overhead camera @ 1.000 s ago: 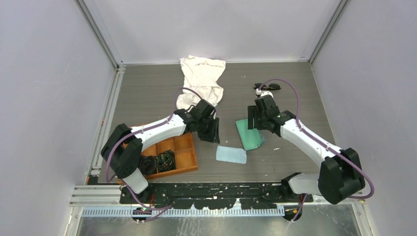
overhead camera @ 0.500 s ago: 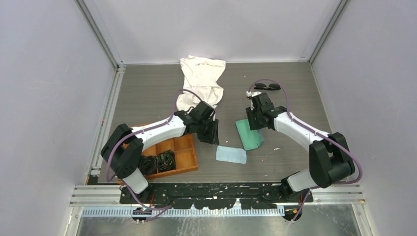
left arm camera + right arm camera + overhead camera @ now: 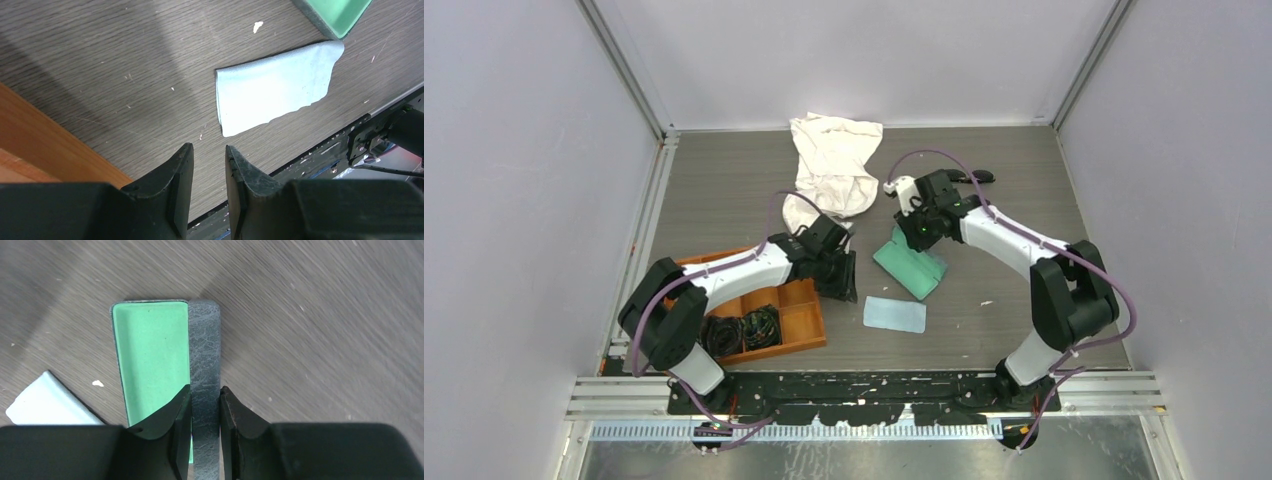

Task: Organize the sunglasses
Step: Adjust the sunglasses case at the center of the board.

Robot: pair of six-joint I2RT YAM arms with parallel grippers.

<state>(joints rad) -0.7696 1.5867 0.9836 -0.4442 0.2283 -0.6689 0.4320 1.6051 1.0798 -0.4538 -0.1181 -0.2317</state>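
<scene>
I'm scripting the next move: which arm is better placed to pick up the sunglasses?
Probably the right. The sunglasses lie just behind its wrist, while the left gripper hangs by the blue cloth, farther off. But the right gripper clamps the case by its wall, so it must release first.

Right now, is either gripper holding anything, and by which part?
Right gripper pinches the grey-blue mint-lined glasses case by its grey leather edge; left gripper holds nothing.
</scene>
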